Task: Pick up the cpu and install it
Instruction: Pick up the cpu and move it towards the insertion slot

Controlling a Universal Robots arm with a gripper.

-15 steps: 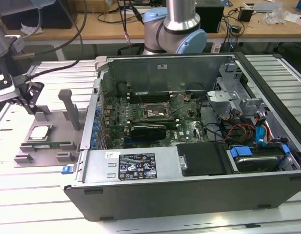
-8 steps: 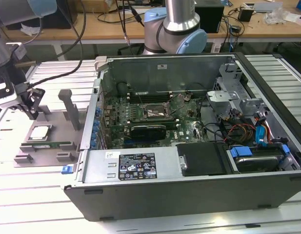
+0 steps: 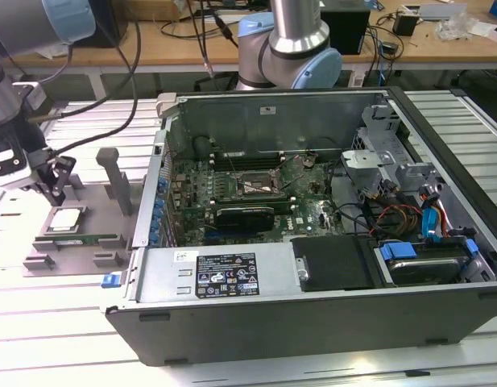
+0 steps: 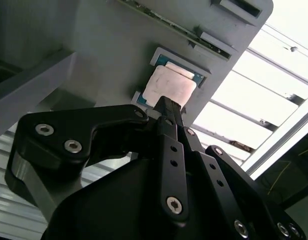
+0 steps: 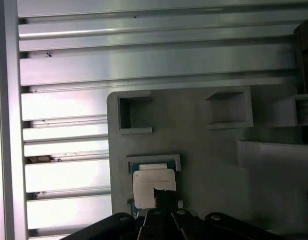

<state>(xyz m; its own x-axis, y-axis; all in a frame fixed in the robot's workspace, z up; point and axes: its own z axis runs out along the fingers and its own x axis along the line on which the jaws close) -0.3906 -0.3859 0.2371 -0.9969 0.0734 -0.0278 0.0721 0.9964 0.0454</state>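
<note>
One hand (image 4: 166, 104) (fingers pressed together) hovers over one cpu (image 4: 169, 84) on one grey holder (image 5: 208, 150).

Ribbed aluminium counter (image 3: 441, 113), bright glare across slats. Behind it wooden counter (image 3: 465, 50) strewn with cables (image 3: 201, 24), dark box (image 3: 345, 24), small clutter.

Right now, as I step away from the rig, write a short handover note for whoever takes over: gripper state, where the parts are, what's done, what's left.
Gripper: the black gripper hangs close over the chip. Its jaws look closed together and hold nothing.
Cpu: the small square silver-topped cpu lies flat in its recess on the grey plastic fixture tray, to the exterior view's left of the open dark computer case.
Socket: the dark square metal socket frame sits on the board inside the case, apart from the arm.
Done: approach to the cpu only.
Left: the cpu is not yet lifted or installed.
</note>
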